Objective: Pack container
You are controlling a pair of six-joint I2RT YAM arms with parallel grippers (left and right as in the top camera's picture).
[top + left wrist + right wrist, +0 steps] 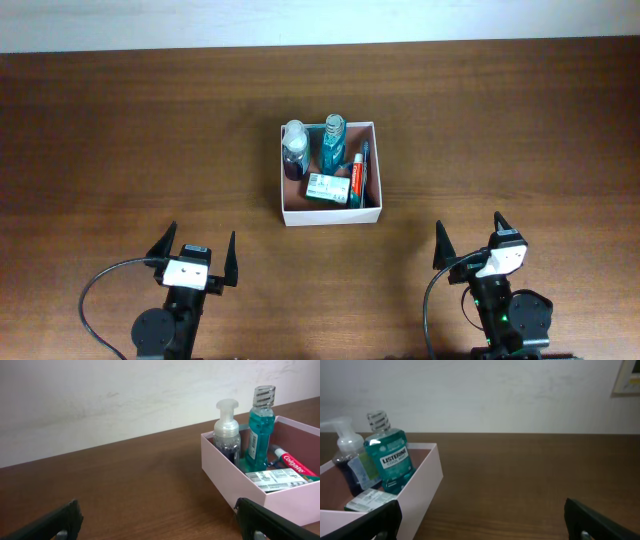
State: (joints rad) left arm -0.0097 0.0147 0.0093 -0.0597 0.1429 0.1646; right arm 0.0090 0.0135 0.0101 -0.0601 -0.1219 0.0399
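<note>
- On the worktop's (120,130) middle, saw the container (330,216) holding pump bottle (294,150), mouthwash (332,145), toothpaste (357,178), soap box (326,188).
- Near the front edge, saw left fingers (232,260) spread apart, empty.
- Saw right fingers (441,250) likewise apart, empty.

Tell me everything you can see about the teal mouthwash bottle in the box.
The mouthwash bottle looks like clear plastic holding teal liquid, with a ribbed clear cap and a Listerine label. It stands upright at the far side of the container, beside the pump bottle and behind the soap box.
</note>
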